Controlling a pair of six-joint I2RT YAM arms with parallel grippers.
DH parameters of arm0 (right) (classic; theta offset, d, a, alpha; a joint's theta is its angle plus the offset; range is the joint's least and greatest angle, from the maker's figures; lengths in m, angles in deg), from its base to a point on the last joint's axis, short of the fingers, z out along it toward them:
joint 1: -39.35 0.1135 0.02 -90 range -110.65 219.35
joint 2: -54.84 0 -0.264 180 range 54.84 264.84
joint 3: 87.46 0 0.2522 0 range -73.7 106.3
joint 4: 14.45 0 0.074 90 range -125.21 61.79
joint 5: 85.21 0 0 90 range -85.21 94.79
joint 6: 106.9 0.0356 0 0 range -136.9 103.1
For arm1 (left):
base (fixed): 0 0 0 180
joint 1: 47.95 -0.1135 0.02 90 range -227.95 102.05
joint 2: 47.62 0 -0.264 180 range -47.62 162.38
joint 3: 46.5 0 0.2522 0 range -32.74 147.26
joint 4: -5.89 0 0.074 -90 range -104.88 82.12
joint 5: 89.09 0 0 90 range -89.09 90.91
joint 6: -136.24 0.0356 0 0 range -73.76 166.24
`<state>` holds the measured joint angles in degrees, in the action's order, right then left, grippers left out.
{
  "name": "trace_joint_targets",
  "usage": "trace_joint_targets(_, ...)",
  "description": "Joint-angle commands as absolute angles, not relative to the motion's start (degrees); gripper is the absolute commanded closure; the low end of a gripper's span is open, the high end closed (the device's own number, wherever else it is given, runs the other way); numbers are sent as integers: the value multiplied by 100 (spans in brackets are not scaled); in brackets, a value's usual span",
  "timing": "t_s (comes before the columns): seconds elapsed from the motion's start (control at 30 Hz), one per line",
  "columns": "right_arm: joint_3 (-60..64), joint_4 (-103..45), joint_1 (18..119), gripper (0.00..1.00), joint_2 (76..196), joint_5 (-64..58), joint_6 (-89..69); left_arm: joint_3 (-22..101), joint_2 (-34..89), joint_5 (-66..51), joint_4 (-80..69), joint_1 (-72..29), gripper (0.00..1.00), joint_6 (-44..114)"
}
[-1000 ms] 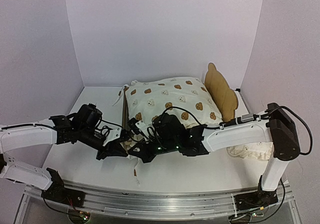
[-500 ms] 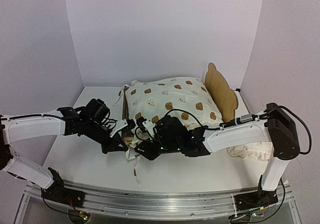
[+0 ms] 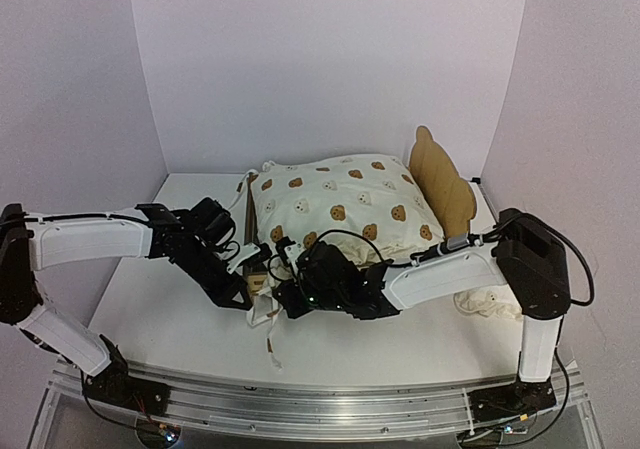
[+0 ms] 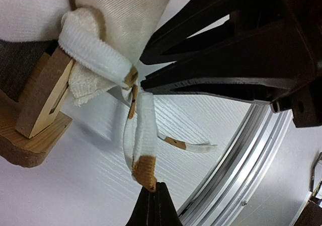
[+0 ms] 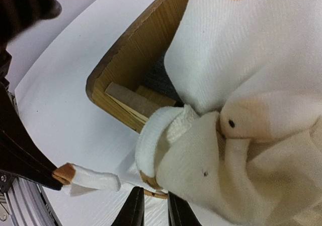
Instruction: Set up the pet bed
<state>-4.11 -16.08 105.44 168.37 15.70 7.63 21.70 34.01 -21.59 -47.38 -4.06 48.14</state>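
Note:
The pet bed point(image 3: 436, 172) stands mid-table, its light wood bear-eared headboard at the right and its near-left corner point(image 5: 121, 70) bare. A cream bear-print cushion point(image 3: 340, 201) lies on the frame. My left gripper point(image 4: 155, 185) is shut on the brown tip of a white cushion tie point(image 4: 142, 140), pulled out from the knot at the corner. Just right of it, my right gripper point(image 5: 155, 200) sits below the cushion's corner with its jaws slightly apart. A brown-edged loop of tie point(image 5: 153, 188) lies just above the gap. Both grippers meet at the bed's near-left corner point(image 3: 262, 284).
A small ruffled pillow point(image 3: 495, 304) lies on the table at the right, behind the right arm's upright link point(image 3: 535, 269). A loose tie end point(image 3: 270, 347) trails toward the metal rail point(image 3: 320, 404) along the near edge. White walls close in the back and both sides.
My left gripper has lowered slightly at the bed's near-left corner, still shut on the tie. My right gripper has shifted slightly right and its jaws have parted.

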Motion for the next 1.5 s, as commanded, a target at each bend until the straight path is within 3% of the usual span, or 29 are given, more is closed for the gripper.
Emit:
trace_joint_targets(0.0,-45,-1127,10571,81,17053,1609,709,2259,3584,-1985,-4677,-555,100,4677)
trace_joint_targets(0.23,8,-1042,10571,82,17210,1703,702,2091,3607,-1806,-4338,-723,100,4677)
trace_joint_targets(0.43,45,-980,10538,97,17261,1653,673,2138,3696,-1792,-4060,-735,100,4797)
trace_joint_targets(0.63,-254,-897,10417,100,16852,1177,641,2148,3814,-1764,-3995,-735,100,5238)
trace_joint_targets(0.87,-324,-727,10276,100,16610,8,461,2232,3982,-1806,-3712,-724,100,7091)
trace_joint_targets(1.27,-526,-694,10252,100,16443,71,643,2153,4029,-2309,-3626,-637,100,9614)
trace_joint_targets(1.33,-629,-694,10247,98,16374,206,709,2057,3914,-2449,-3644,-638,100,9848)
trace_joint_targets(1.47,-836,-704,10247,79,16208,440,743,1714,3744,-2446,-3315,-628,100,10338)
